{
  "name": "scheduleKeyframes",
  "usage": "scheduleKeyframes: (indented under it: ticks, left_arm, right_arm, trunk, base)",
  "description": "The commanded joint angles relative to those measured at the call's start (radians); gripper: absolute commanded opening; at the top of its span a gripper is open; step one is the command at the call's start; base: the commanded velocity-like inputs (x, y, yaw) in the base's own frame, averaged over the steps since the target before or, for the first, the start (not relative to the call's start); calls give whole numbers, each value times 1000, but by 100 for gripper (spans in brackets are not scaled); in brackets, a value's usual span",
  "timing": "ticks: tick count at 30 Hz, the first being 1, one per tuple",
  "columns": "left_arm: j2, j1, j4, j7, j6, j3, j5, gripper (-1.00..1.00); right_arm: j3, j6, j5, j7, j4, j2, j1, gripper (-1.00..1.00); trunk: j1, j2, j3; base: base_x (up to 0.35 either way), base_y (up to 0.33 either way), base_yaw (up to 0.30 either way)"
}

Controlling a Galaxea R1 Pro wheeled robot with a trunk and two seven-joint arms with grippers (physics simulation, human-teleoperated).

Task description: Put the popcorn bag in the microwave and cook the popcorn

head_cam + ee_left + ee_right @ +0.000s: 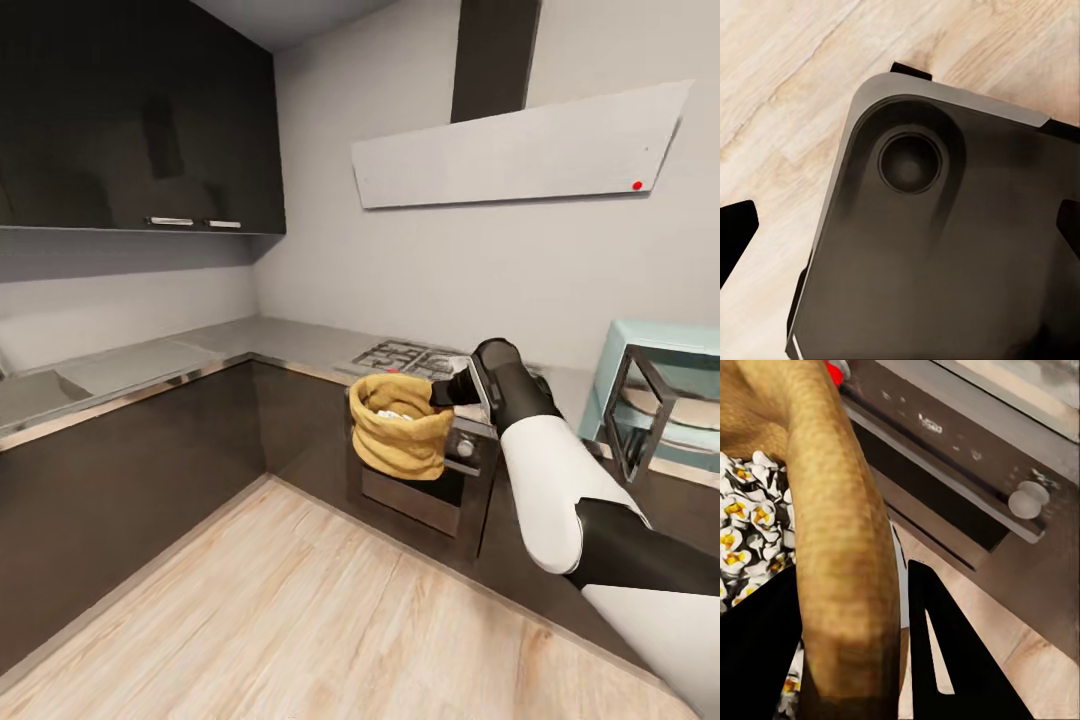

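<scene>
The right gripper clamps the popcorn bag rim, whose popcorn shows up close; left gripper's state unclear.

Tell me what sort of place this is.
A home kitchen, rendered in simulation. A grey countertop runs along dark cabinets, a gas hob sits over a black oven, and a white slanted hood hangs above. A pale blue microwave stands open on the right.

Squat mustard-tan paper popcorn bag: held off the floor before the wide black oven, whitish popcorn bits inside. Pale blue microwave: right, on the grey metallic countertop. Gas hob: behind the bag; white slanted hood above.
</scene>
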Motion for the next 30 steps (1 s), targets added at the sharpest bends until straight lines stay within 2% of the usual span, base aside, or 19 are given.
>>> scheduleKeyframes:
  ticks: [1,9,21,30]
  left_arm:
    - [0,0,0,1,-2,-1,4,100]
    - [0,0,0,1,-2,-2,5,100]
    - [0,-1,0,1,-2,-2,5,100]
    - [0,0,0,1,-2,-2,4,100]
  right_arm:
    - [-7,2,10,7,0,2,0,-100]
    - [-5,2,9,7,0,3,2,-100]
    - [-5,2,7,9,0,7,97,-100]
    - [-5,2,7,10,0,5,102,-100]
  trunk:
    - [-1,-1,-1]
    - [-1,-1,-1]
    - [-1,-1,-1]
    - [-1,-1,-1]
  base:
    - [-346,0,-285]
    - [-346,0,-285]
    - [-346,0,-285]
    - [-347,0,-284]
